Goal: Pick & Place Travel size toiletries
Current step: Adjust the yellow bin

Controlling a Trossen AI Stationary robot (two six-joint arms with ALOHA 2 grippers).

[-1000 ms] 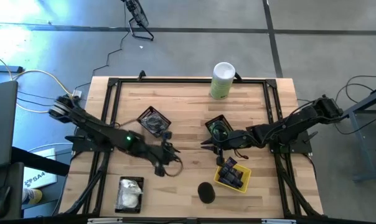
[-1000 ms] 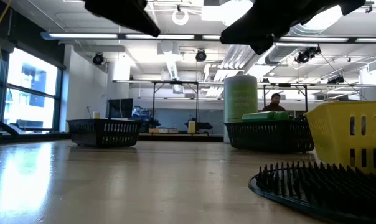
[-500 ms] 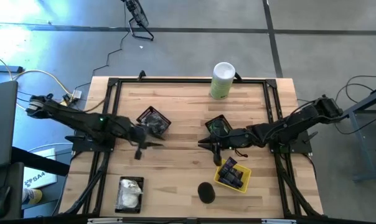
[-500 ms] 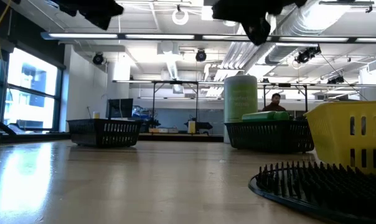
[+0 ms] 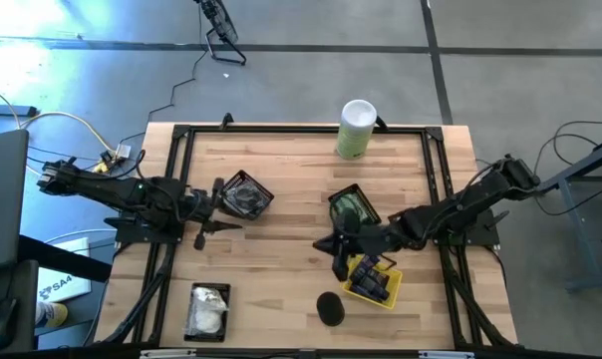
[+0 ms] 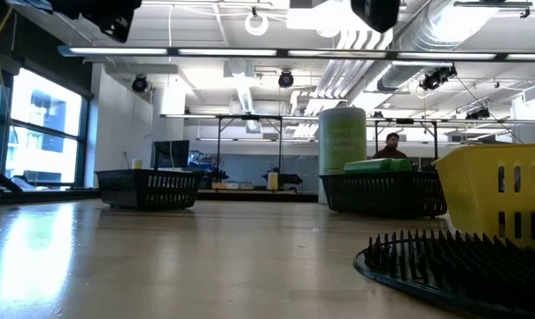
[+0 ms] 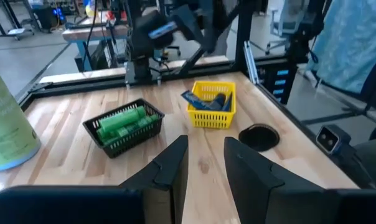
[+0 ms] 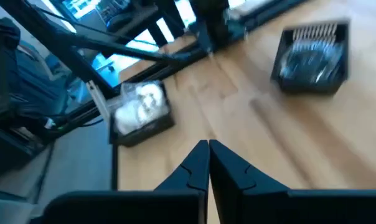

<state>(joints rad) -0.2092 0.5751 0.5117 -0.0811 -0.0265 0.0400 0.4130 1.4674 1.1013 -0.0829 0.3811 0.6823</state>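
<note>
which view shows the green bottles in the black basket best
The left wrist view: the green bottles lie in plain sight in their black basket, beside the yellow basket. The high view shows them small and partly under the right arm. The low view shows only a green strip above the rim. The right wrist view misses them.

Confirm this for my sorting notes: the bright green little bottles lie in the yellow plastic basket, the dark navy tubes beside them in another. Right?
Not quite. The left wrist view shows the bright green little bottles in the black mesh basket; the yellow plastic basket holds the dark navy tubes.
</note>
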